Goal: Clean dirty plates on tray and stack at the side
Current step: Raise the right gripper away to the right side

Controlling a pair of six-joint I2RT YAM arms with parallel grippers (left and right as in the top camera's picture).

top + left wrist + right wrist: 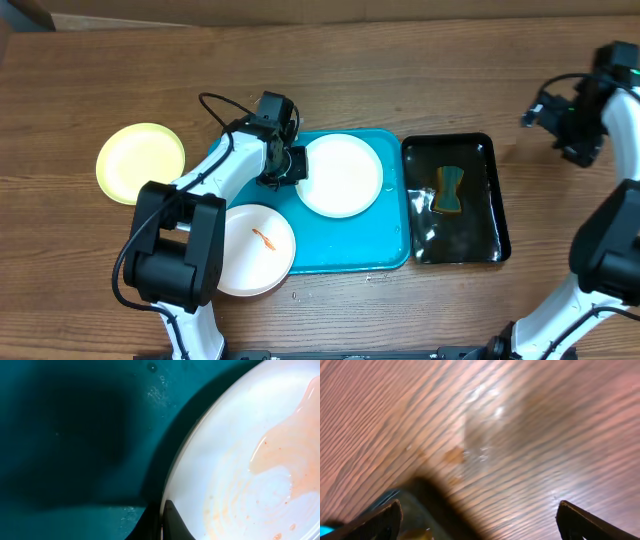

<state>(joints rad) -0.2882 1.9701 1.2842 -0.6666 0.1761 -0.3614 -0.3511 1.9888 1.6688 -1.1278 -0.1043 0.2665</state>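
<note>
Left wrist view cuts the white plate (240, 460) off at right and bottom; the left gripper (166, 521) shows only dark fingertips at its rim. Right wrist view is blurred, the black tray (417, 505) an indistinct dark corner

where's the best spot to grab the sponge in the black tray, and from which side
Grip the sponge across its narrow waist, coming straight down with the open right tool. It lies flat in the black tray, whose rim would likely block a sideways approach; the pinched middle suits a two-finger pinch.
</note>
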